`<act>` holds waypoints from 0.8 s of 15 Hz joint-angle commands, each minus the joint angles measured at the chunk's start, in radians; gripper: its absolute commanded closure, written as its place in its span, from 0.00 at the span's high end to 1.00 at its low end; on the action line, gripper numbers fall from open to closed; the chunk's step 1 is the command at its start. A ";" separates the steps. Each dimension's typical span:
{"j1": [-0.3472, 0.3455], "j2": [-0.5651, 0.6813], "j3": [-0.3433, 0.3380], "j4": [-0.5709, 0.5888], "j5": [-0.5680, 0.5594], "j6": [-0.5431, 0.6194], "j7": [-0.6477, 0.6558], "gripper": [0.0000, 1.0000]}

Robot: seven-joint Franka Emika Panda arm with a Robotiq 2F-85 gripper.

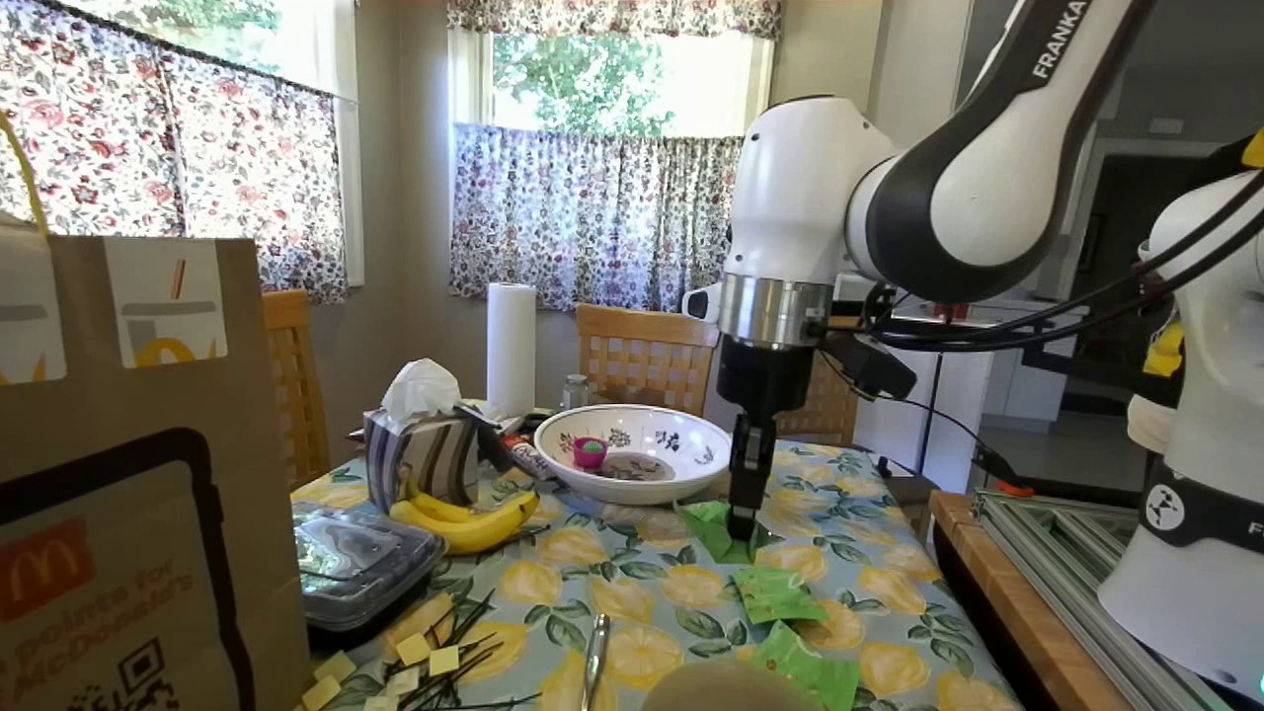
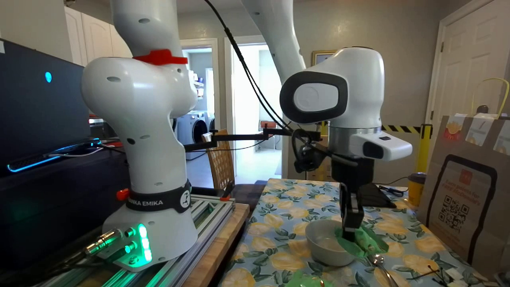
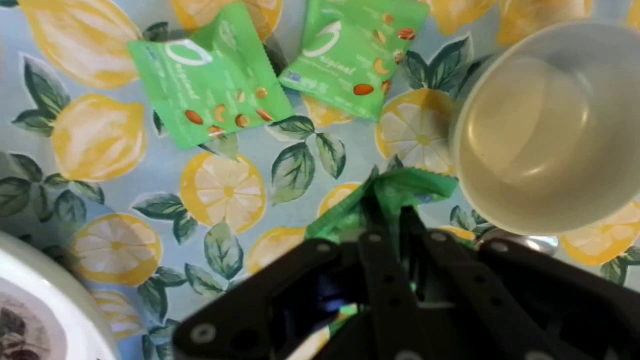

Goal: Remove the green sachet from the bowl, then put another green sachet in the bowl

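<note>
Green sachet (image 3: 407, 189) pinched in jaws, corner pointing toward cream bowl (image 3: 540, 125).

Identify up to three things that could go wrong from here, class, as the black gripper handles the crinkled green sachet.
The black two-fingered gripper seems to pinch the crinkled green sachet by a fold, so it might slip out.
A plain round white bowl stands close by, so a sideways swing may knock it.
A small pink cup sits in the wide floral-patterned white bowl, so a sachet dropped there could tip it.
</note>
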 commanded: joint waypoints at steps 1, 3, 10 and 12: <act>-0.048 0.035 -0.022 0.001 0.124 0.030 -0.134 0.03; -0.068 0.057 -0.026 0.002 0.163 0.034 -0.186 0.30; -0.097 0.136 -0.012 0.020 0.177 0.063 -0.220 0.78; -0.102 0.138 -0.005 0.015 0.186 0.071 -0.225 0.92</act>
